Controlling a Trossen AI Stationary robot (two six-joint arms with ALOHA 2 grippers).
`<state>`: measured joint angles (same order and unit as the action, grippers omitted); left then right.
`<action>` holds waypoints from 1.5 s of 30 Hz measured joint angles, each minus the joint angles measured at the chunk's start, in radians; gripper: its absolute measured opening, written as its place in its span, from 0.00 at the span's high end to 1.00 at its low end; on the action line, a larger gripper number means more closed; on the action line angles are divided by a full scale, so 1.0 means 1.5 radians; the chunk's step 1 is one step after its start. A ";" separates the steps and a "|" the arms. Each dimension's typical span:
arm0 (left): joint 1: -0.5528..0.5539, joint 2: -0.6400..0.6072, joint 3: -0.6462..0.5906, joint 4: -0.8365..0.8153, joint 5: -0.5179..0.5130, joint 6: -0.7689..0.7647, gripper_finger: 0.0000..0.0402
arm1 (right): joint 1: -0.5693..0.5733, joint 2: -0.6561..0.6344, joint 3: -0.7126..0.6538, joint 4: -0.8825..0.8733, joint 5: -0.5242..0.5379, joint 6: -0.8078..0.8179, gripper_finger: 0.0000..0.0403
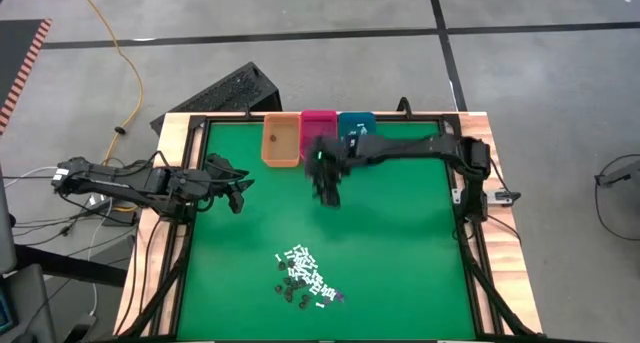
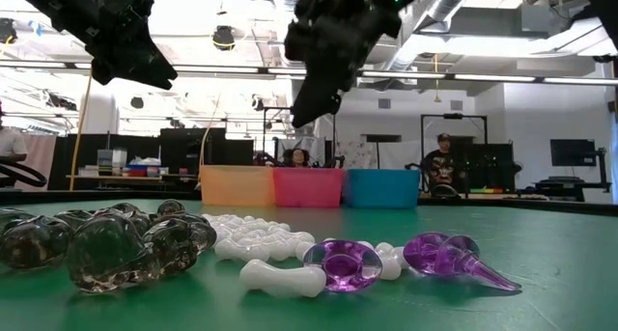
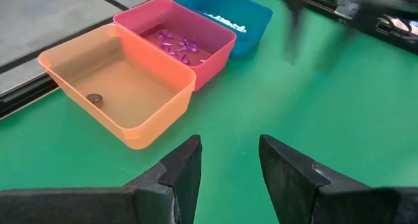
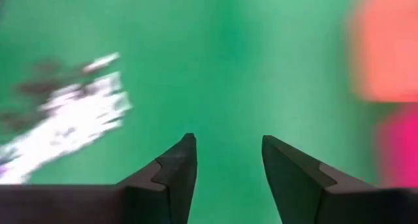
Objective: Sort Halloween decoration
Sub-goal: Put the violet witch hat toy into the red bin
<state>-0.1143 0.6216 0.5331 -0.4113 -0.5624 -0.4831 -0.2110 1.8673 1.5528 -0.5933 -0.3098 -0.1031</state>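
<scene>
**Supervisor:** What did you have on the worktop (image 1: 400, 243) at that moment?

**Me:** I saw the Halloween decoration (image 1: 305, 279) lying in a loose heap at about six o'clock on the green surface: white sticks (image 2: 280, 273), purple bits (image 2: 343, 263) and dark bits (image 2: 106, 242) all mixed and touching. At twelve o'clock stood three bins in a row, the orange bin (image 1: 281, 141), the pink bin (image 1: 318, 126) and the teal bin (image 1: 357, 125), each against its neighbour.

**Supervisor:** Anything in them?

**Me:** From the left wrist I could see one dark piece (image 3: 95, 97) in the orange bin, several purple pieces (image 3: 177, 45) in the pink bin and some white pieces (image 3: 225, 21) in the teal one.

**Supervisor:** And the arms?

**Me:** The right end effector (image 1: 328, 191) hung above the worktop just below the orange and pink bins, toward the centre, well apart from the heap. Its fingers stood apart with only green surface between them; I held nothing there. The left end effector (image 1: 240, 193) waited at about nine o'clock, raised off the surface, fingers apart and empty too, facing the bins.

**Supervisor:** Anyone near the rig?

**Me:** I saw a person (image 2: 442, 162) seated far back in the room, beyond the bins.
</scene>
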 joint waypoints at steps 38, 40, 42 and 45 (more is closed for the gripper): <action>0.000 0.000 0.000 -0.025 0.006 -0.015 0.64 | 0.516 0.101 -0.089 0.079 0.221 0.274 0.53; 0.000 0.000 0.000 -0.033 0.006 -0.019 0.64 | 0.516 0.102 -0.089 0.076 0.221 0.278 0.52; 0.000 0.001 0.000 -0.032 0.006 -0.019 0.64 | 0.513 0.101 -0.089 0.077 0.225 0.286 0.52; 0.000 0.000 0.000 -0.032 0.003 -0.022 0.64 | 0.505 0.100 -0.089 0.076 0.239 0.309 0.52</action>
<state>-0.1144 0.6221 0.5331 -0.4587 -0.5574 -0.5164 0.5460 2.0171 1.4200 -0.4786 0.0494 0.3600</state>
